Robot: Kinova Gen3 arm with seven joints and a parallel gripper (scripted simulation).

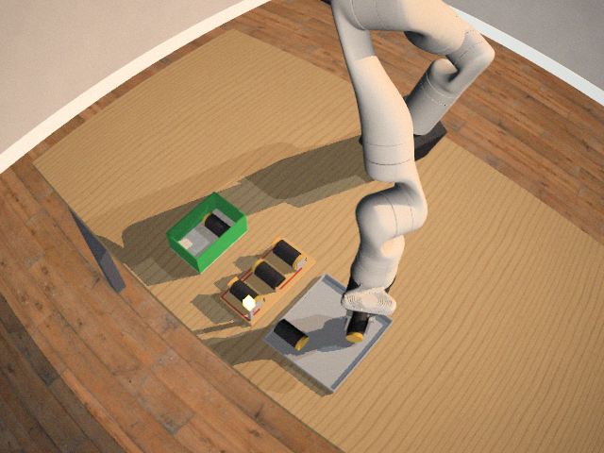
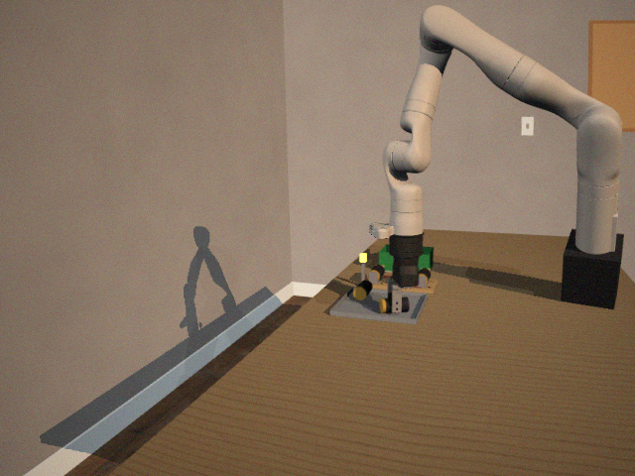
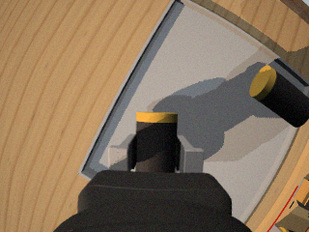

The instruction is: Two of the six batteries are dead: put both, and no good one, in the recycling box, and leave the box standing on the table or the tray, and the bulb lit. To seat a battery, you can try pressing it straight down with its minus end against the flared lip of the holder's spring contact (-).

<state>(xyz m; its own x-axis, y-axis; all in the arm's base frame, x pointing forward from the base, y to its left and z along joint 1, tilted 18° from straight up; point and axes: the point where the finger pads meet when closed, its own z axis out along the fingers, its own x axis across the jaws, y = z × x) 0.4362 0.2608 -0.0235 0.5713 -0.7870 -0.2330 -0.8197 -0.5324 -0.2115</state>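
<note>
My gripper [image 1: 358, 326] is low over the grey tray [image 1: 327, 332] and is shut on a black battery with a yellow cap [image 1: 357, 327], which lies on the tray's right part. In the wrist view the fingers clasp the battery [image 3: 154, 141] on both sides. A second battery [image 1: 291, 334] lies loose on the tray's left part and also shows in the wrist view [image 3: 281, 95]. The holder board [image 1: 267, 278] carries three batteries and its bulb [image 1: 248, 303] is lit. The green recycling box [image 1: 207, 230] stands on the table with one battery [image 1: 216, 225] inside.
The arm's black base [image 2: 590, 270] stands at the far right of the table. The holder lies between the box and the tray, close to both. The table's near edge runs just past the tray.
</note>
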